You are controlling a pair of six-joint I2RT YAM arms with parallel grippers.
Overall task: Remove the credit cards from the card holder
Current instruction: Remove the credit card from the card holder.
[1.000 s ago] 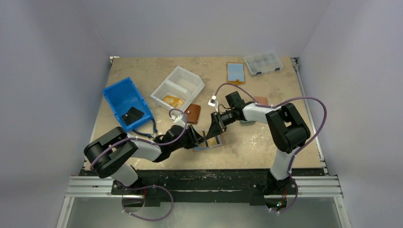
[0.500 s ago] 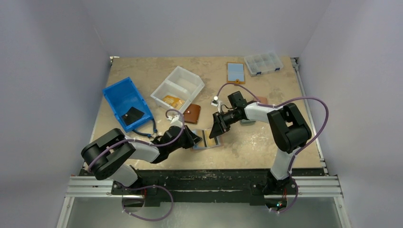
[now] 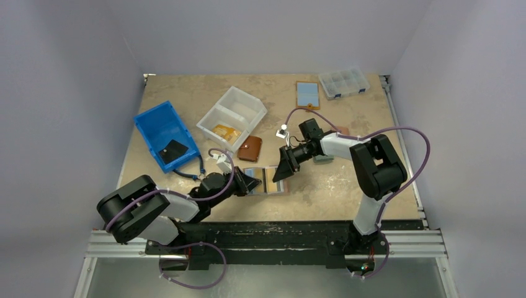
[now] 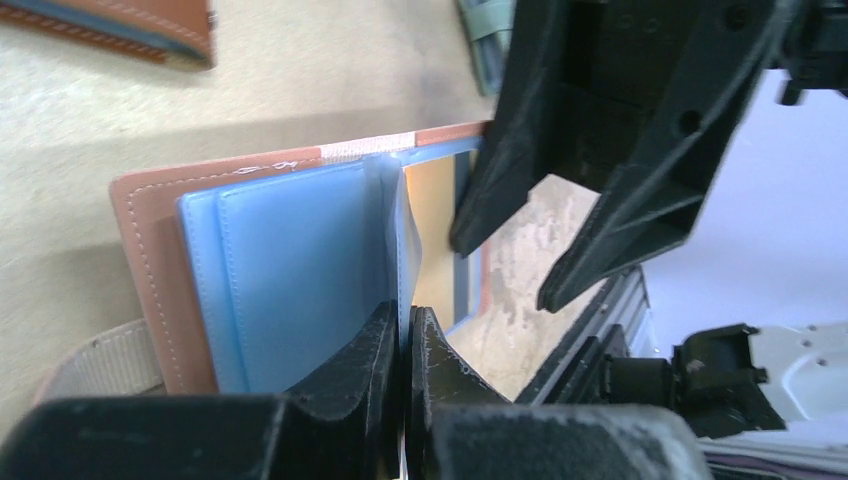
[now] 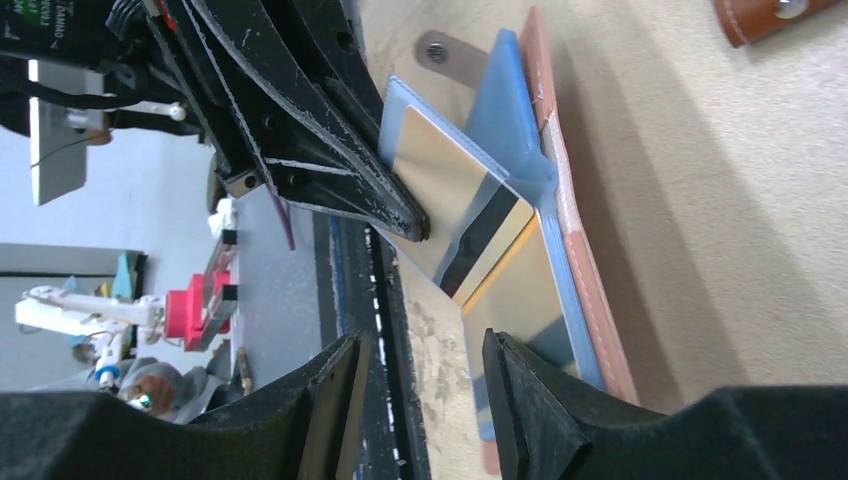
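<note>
From above, the holder lies open on the bench with jaws at both ends, the left arm reaching in from one side and the right arm from the other. That view can't say what either pair is doing.

The left wrist camera can. The left jaws are pressed together on the edge of a thin light-blue leaf that stands up at the holder's fold. Blue pockets lie flat to one side of them, with the stitched brown rim beyond. The right jaws hang just past the leaf, black and spread, over the far panel. Whether they touch it, I can't tell.

Over to the right wrist, and there's the leaf's other face, gold with a black stripe. It is tilted up from the holder's fold, one corner nipped in the left jaws' tips. The right jaws stand apart and empty. Between them, there's bare bench and its dark edge.

Now the edges. The bench's near edge runs close beside both pairs of jaws. A brown pouch sits near the holder on the far side, apart from it. Beyond the right jaws, under that arm, there's a grey-green item and a brownish one.
</note>
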